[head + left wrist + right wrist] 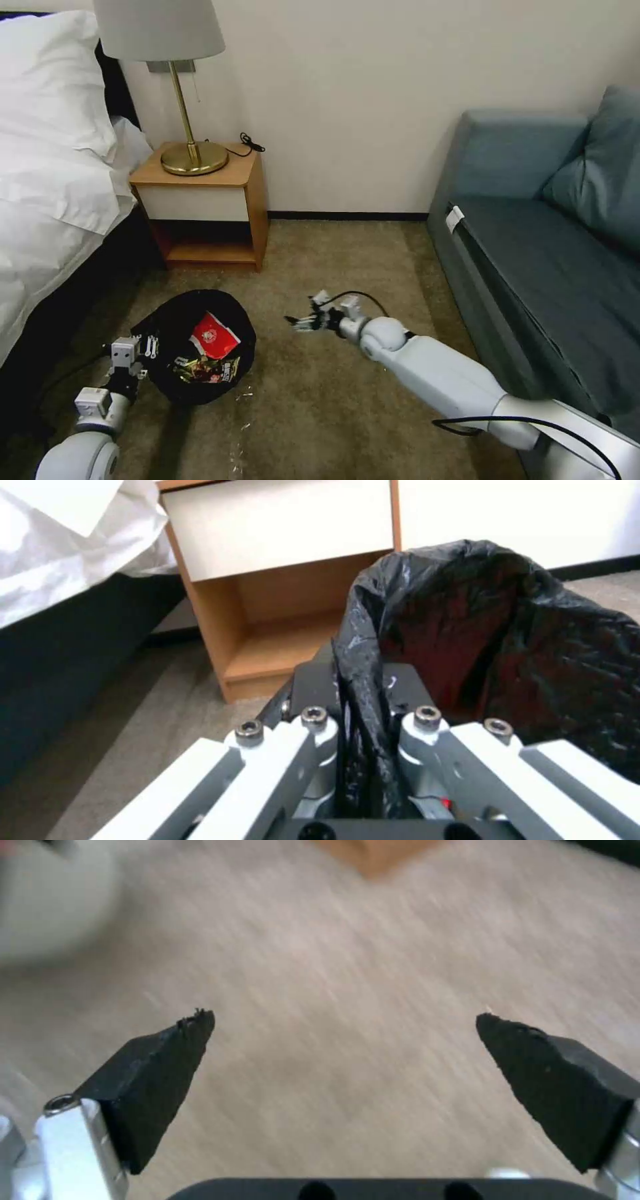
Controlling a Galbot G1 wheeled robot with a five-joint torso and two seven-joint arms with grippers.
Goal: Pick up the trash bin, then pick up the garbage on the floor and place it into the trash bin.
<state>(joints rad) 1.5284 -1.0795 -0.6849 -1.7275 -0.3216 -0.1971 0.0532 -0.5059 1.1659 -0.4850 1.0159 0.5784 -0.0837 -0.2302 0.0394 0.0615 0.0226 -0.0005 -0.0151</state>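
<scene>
The trash bin (175, 320), lined with a black bag, sits low at the left of the head view over the carpet. Inside it lie a red-and-white packet (215, 335) and a dark and yellow wrapper (205, 371), both pieces of the garbage. My left gripper (148, 347) is shut on the bin's near-left rim. The left wrist view shows the bag's edge pinched in my left gripper (361, 682), with the bin (513, 645) just beyond. My right gripper (299, 323) hangs open over bare carpet to the right of the bin. Nothing is between the black pads (157, 1060) of the right gripper (345, 1022).
A wooden nightstand (203, 207) with a brass lamp (193, 157) stands against the wall behind the bin. The bed (47, 167) runs along the left and a blue sofa (533, 253) along the right. Open carpet (347, 267) lies between them, with small shiny scraps (244, 395) beside the bin.
</scene>
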